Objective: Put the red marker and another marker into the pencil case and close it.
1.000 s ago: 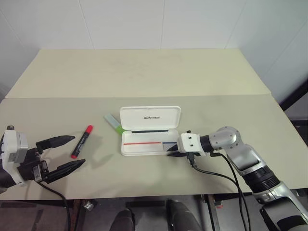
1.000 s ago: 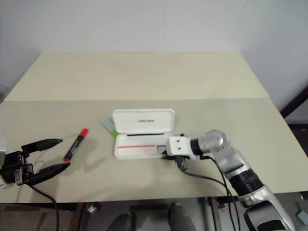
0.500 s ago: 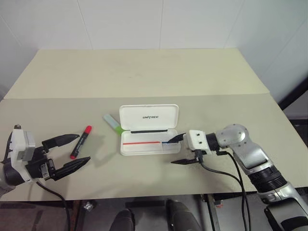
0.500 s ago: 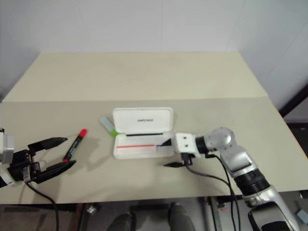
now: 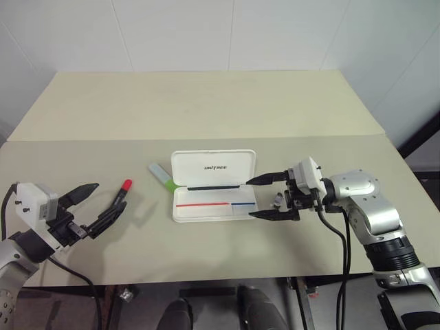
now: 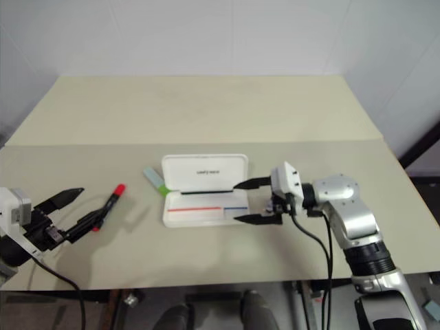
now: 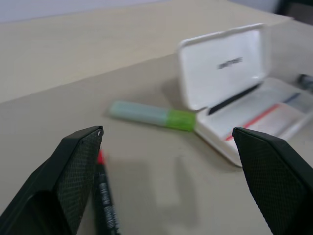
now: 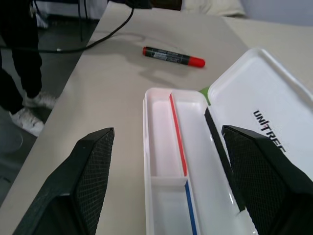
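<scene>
Red marker [image 5: 121, 194] at left of frame, loose on table [image 5: 206, 110], beside spread, empty left gripper [image 5: 96, 206]. Risk: rolls away if nudged by a fingertip. Pencil case [image 5: 213, 185] open at centre; right gripper [image 5: 265, 198] spread, empty, alongside; may knock lid shut.

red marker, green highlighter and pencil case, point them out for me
red marker [image 5: 121, 194], left eye view, on the black barrel below the red cap
green highlighter [image 7: 146, 114], left wrist view, on the pale body
pencil case [image 5: 213, 167], left eye view, on the open lid
</scene>
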Robot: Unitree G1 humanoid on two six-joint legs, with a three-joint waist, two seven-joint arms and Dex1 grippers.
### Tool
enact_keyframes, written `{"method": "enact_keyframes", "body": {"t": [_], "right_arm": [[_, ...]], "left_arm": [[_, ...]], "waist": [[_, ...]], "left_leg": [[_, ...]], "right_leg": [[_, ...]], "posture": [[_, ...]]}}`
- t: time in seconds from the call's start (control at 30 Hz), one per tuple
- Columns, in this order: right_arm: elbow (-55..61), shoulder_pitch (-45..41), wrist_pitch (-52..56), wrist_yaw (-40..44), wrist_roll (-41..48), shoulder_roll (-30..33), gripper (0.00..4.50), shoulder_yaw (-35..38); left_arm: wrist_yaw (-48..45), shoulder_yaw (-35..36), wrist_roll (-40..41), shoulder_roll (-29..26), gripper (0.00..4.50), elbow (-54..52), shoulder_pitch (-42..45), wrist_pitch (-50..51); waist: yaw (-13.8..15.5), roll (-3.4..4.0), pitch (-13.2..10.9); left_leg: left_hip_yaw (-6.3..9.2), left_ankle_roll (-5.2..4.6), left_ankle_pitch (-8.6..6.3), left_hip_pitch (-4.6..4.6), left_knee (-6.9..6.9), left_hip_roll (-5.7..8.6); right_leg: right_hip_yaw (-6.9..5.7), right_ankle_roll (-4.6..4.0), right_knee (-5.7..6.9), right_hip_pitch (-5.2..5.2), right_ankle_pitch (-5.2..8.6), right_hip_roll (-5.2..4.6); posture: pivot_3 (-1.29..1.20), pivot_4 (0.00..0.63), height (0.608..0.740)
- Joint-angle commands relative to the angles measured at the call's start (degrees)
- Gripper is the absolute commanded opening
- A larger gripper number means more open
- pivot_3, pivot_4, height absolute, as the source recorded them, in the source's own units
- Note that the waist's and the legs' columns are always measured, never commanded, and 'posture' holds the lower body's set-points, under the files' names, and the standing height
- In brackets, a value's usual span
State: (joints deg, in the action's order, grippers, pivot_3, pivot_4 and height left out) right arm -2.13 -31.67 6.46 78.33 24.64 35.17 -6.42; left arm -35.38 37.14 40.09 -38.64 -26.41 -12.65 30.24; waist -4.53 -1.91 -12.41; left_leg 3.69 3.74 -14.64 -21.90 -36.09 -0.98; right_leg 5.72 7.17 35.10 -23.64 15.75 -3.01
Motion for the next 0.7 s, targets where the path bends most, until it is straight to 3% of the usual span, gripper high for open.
{"method": "enact_keyframes", "body": {"t": [0.03, 0.13, 0.33, 0.7], "right_arm": [[-0.66, -1.42, -1.23, 0.45, 0.67, -0.65, 4.47, 1.29], [-1.74, -2.03, -2.13, 0.2, 0.14, -1.28, 4.47, 1.2], [-2.42, -2.26, -2.13, -0.37, 0.06, -1.78, 4.47, 1.66], [-2.25, -1.6, -2.17, -1.37, -0.24, -1.37, 4.47, 2.13]], "left_arm": [[4.51, -0.8, 1.46, 0.35, 4.5, -1.21, 1.4, 4.33], [9.79, -2.12, 2.15, 0.08, 4.5, 0.02, 3.69, 10.97], [13.24, -2.91, 2.22, 1.33, 4.5, 1.69, 6.52, 14.55], [13.72, -7.65, -1.38, -0.99, 4.5, 8.44, 10.27, 18.8]], "waist": [[0.01, 0.0, 0.0], [0.0, -0.01, 0.0], [-0.04, -0.02, 0.01], [0.1, -0.02, 0.01]], "left_leg": [[0.0, 0.0, 0.0, 0.0, 0.0, 0.0], [0.0, 0.0, 0.0, 0.03, 0.0, 0.01], [0.01, 0.0, 0.0, 0.03, 0.04, 0.0], [0.03, 0.0, 0.0, 0.03, 0.03, 0.01]], "right_leg": [[0.0, 0.0, 0.0, 0.0, 0.0, 0.0], [0.01, 0.01, 0.0, 0.02, 0.0, 0.0], [0.0, 0.18, 0.0, 0.02, -0.09, 0.02], [0.0, 0.15, 0.0, 0.02, -0.08, 0.03]], "posture": [[0.0, 0.15, 0.74], [0.0, 0.15, 0.74], [0.0, 0.15, 0.74], [0.0, 0.15, 0.74]]}}
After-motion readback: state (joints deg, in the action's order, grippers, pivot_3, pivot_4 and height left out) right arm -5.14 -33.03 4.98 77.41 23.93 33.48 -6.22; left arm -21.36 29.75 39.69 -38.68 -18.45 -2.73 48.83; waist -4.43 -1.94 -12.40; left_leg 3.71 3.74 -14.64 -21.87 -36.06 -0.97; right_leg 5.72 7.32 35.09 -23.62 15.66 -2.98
